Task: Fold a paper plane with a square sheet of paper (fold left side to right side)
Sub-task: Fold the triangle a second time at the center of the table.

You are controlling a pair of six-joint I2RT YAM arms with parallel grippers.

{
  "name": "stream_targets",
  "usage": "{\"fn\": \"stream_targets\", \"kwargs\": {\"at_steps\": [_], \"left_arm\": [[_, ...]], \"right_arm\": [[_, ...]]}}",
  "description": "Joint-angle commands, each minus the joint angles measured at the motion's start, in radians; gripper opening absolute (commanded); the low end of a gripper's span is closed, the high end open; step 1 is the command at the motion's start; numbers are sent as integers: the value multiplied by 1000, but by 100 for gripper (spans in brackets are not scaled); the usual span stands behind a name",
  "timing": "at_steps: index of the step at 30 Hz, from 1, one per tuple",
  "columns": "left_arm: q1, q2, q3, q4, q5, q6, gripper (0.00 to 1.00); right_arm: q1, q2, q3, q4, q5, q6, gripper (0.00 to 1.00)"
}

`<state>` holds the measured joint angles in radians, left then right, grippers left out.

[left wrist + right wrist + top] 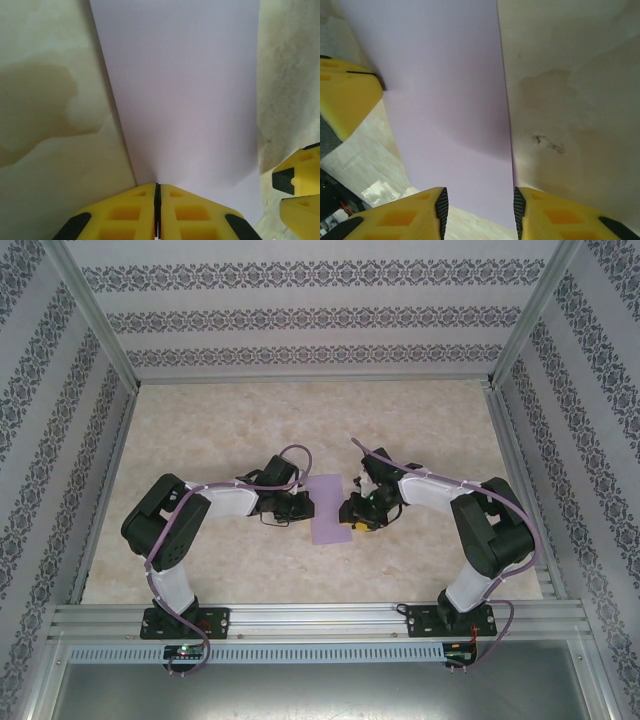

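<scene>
Paper lies mid-table: a thin, matte lilac-purple sheet of paper [328, 510], showing as a narrow rectangle on the beige marbled table [200, 430], between the two arms. The left gripper [157, 192] is closed, its yellow fingers pinched together on one long edge of the sheet. The right gripper [480, 200] stands with its jaws apart, the sheet's opposite edge lying between the fingers, unclamped.

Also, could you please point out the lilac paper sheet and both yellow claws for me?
Thin lilac-purple paper sheet [328, 510], top external view, middle of surface.
Left yellow claw [157, 186], left wrist view, between shut fingertips.
Right yellow claw [480, 196], right wrist view, midway between fingertips.
</scene>
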<state>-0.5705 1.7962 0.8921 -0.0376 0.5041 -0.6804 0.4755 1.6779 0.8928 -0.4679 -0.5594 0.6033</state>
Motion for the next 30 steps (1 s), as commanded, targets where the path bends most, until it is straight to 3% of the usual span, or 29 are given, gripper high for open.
{"fn": "stream_targets", "kwargs": {"at_steps": [1, 30], "left_arm": [[-11, -6, -24, -28, -26, 21, 12], [-12, -10, -29, -7, -17, 10, 12]], "right_arm": [[15, 4, -16, -12, 0, 16, 41], [38, 24, -9, 77, -42, 67, 41]]}}
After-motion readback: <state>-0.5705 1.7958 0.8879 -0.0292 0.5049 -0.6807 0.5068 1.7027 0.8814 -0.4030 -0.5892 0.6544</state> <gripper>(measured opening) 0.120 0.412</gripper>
